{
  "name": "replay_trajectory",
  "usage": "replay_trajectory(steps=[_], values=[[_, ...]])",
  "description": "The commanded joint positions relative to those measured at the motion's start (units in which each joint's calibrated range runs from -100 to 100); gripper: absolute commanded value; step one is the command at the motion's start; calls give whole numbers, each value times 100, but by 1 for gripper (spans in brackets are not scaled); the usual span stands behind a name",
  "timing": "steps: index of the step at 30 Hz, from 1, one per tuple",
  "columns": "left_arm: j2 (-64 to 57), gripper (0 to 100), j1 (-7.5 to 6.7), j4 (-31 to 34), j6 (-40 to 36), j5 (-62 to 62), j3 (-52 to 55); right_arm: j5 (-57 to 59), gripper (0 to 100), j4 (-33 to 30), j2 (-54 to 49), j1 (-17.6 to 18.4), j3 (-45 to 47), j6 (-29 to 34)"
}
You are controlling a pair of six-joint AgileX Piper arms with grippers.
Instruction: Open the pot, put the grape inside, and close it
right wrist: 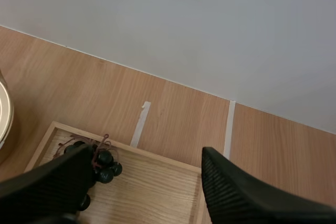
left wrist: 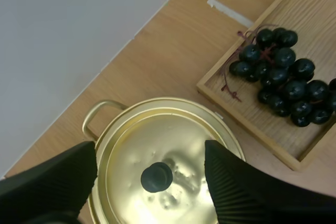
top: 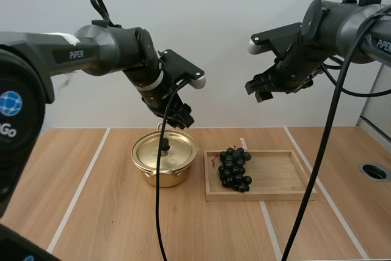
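The left gripper (top: 178,116) hangs over the pot (top: 160,178). Its jaws stand wide apart, ribbed faces turned to each other, one on each side of the knob (left wrist: 156,177) but above it and not touching it. The pot sits on the table (top: 85,200) just left of the tray (top: 278,172), and the lid (top: 182,151) lies flat on it, so nothing is opened yet.

The lid looks like thin polished metal, so it is probably light and stiff but slippery on its dome. The small dark knob at its centre seems the only sound hold. It is round and narrow, so the pinch should be centred or it may squirt out. A straight lift would keep the lid from scraping the rim.

The grapes (top: 234,168) lie at the left end of the tray, close to the pot. They are likely soft, and the bunch loose, so a hard squeeze could burst or shed berries. A gentle grip around the middle of the bunch, or at the reddish stem (left wrist: 231,85) on the pot side, seems safest.

The right gripper (top: 261,90) is held high above the tray, well clear of it. Its jaws are apart and it holds nothing.
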Motion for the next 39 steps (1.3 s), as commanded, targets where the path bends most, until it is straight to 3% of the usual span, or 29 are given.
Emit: replay_trajectory(steps=[1,5,25,32,39], values=[[215,95,-36,363,-335,-76,-52,-67,99,-86,-50,3,-40,35],[487,95,-36,602,-553,-95,-52,-67,99,-86,-50,3,-40,35],[1261,95,-36,625,-1098,306,-269,-67,99,-86,-50,3,-40,35],[1464,95,99,640,-1159,399,-269,-50,99,-86,-50,3,-40,35],[1510,95,97,594,-1159,404,-269,-50,99,-86,-50,3,-40,35]])
